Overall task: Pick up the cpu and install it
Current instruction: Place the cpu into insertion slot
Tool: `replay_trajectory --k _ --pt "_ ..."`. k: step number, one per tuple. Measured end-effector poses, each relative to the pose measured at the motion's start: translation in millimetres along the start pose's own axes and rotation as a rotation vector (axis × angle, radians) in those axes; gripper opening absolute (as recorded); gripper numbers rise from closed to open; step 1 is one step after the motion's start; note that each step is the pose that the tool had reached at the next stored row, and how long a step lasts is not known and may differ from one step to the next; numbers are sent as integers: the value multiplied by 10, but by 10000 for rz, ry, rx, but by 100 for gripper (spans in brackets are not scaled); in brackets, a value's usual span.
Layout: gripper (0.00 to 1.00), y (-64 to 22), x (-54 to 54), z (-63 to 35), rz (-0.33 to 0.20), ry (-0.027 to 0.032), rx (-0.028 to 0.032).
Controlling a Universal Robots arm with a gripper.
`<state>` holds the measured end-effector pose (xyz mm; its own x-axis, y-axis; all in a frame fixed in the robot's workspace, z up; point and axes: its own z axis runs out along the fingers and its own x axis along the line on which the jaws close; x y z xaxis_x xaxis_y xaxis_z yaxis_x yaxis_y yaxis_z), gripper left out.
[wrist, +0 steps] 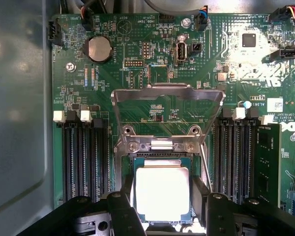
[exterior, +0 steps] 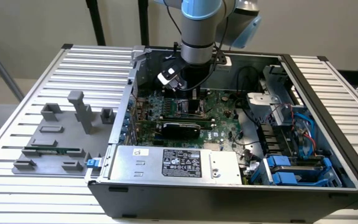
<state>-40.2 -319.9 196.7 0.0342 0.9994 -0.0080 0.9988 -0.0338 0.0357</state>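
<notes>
the gripper (wrist: 163, 209), down inside the open computer case (exterior: 328, 93), has its two black fingers (wrist: 124, 209) pinching opposite edges of the cpu (wrist: 162, 189), which sits squarely over the motherboard's socket (wrist: 160, 156), just beside the flipped-up metal load plate (wrist: 167, 95)

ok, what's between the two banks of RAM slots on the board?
Wrist view: the socket, its metal frame hinged open, with the cpu over it, lies between one bank of RAM slots and the other.
</notes>
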Motion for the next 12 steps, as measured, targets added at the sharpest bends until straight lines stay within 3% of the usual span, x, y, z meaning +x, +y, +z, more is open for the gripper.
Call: replay_trajectory --k 12 --pt "56 0 0 1 1 1 -1"
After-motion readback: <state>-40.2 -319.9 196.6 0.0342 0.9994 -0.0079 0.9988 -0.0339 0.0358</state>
